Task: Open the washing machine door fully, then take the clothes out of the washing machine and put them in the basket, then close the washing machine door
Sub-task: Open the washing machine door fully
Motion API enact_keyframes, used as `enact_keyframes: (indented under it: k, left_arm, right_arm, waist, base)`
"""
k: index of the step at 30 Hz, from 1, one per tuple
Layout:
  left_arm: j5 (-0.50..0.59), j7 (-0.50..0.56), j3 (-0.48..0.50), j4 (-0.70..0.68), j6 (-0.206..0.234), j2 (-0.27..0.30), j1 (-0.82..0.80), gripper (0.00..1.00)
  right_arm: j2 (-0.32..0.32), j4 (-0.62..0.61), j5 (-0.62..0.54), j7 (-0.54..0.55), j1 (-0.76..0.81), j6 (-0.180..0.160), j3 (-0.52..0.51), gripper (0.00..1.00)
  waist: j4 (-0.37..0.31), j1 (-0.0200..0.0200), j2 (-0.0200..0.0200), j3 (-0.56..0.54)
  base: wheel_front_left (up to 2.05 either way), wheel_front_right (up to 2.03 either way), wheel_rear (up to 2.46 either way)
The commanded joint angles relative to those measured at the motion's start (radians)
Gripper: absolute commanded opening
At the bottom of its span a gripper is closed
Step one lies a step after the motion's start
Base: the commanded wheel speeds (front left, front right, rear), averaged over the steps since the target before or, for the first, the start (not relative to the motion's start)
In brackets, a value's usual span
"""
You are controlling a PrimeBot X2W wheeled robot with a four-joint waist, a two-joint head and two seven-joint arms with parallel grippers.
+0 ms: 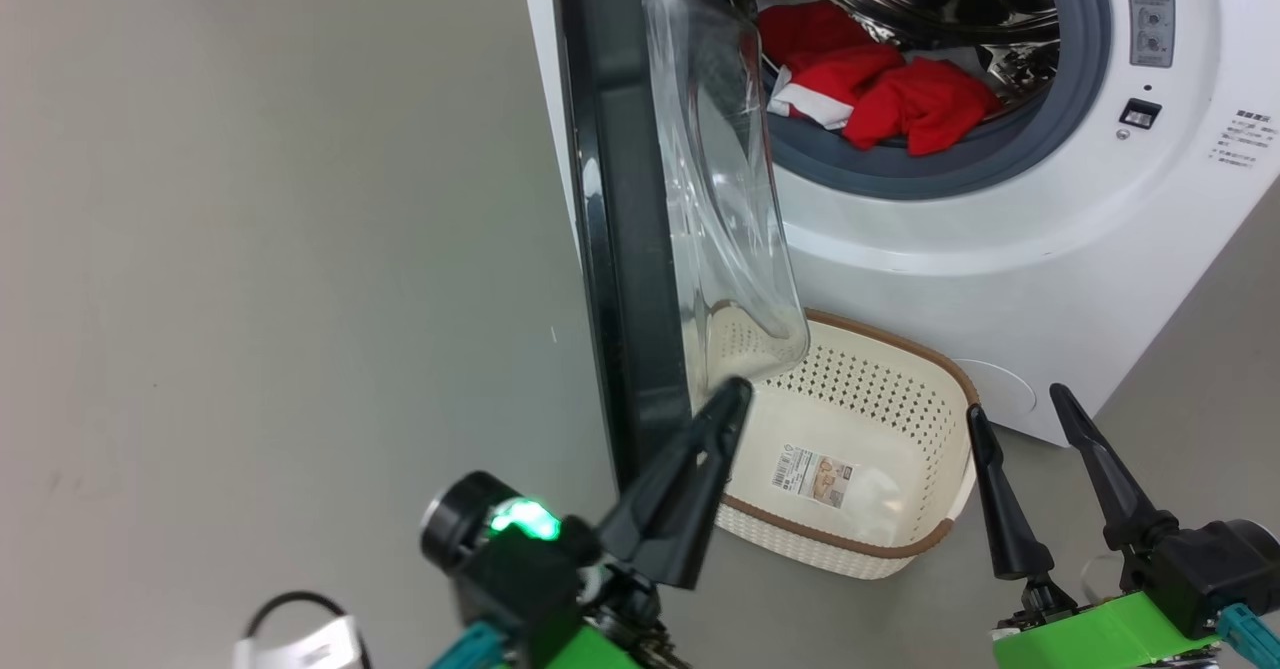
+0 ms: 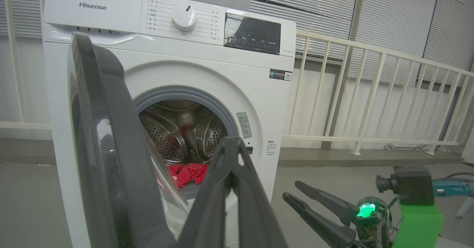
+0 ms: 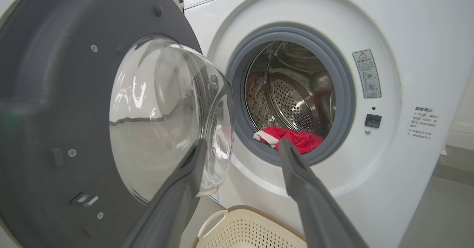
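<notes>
Red clothes [image 1: 880, 89] lie in the mouth of the washing machine [image 1: 1000, 239], door [image 1: 620, 249] swung wide and basket [image 1: 880, 389] empty on the floor beneath it, so unloading looks next: the right gripper [image 1: 1017, 401], fingers spread, must reach in; the left gripper [image 1: 735, 394] is pinched shut on nothing.

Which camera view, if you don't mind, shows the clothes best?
The head view: the clothes appear large and clear there, red with white bands visible. The left wrist view shows them as a small, distant red heap; the right wrist view shows them larger, low in the opening.
</notes>
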Motion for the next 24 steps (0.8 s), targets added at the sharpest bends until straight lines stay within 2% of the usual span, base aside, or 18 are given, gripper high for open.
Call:
enact_keyframes:
  k: [1, 9, 17, 24]
  left_arm:
    - [0.012, 0.016, 0.017, -0.002, 0.000, 0.006, -0.033, 0.00]
    - [-0.014, 0.086, -0.018, 0.135, 0.025, 0.006, -0.039, 0.00]
    - [-0.016, 0.047, 0.010, 0.244, 0.079, 0.011, -0.068, 0.00]
    - [0.007, 0.030, 0.035, 0.277, 0.121, 0.030, -0.074, 0.00]
  right_arm:
    - [-0.005, -0.020, 0.011, -0.006, -0.022, 0.006, 0.028, 1.00]
    - [-0.005, -0.013, 0.018, -0.006, -0.033, 0.006, 0.034, 1.00]
    - [-0.005, -0.010, 0.022, -0.006, -0.037, 0.006, 0.039, 1.00]
    - [-0.005, -0.006, 0.028, -0.006, -0.031, 0.006, 0.034, 1.00]
  waist:
    - [-0.005, 0.0000, -0.0001, 0.001]
    - [-0.030, 0.0000, -0.0001, 0.014]
    - [-0.044, 0.0000, -0.0001, 0.015]
    - [-0.038, 0.0000, -0.0001, 0.014]
  base:
    - [0.00, 0.00, 0.00]
    - [0.00, 0.00, 0.00]
    - [0.00, 0.00, 0.00]
    - [0.00, 0.00, 0.00]
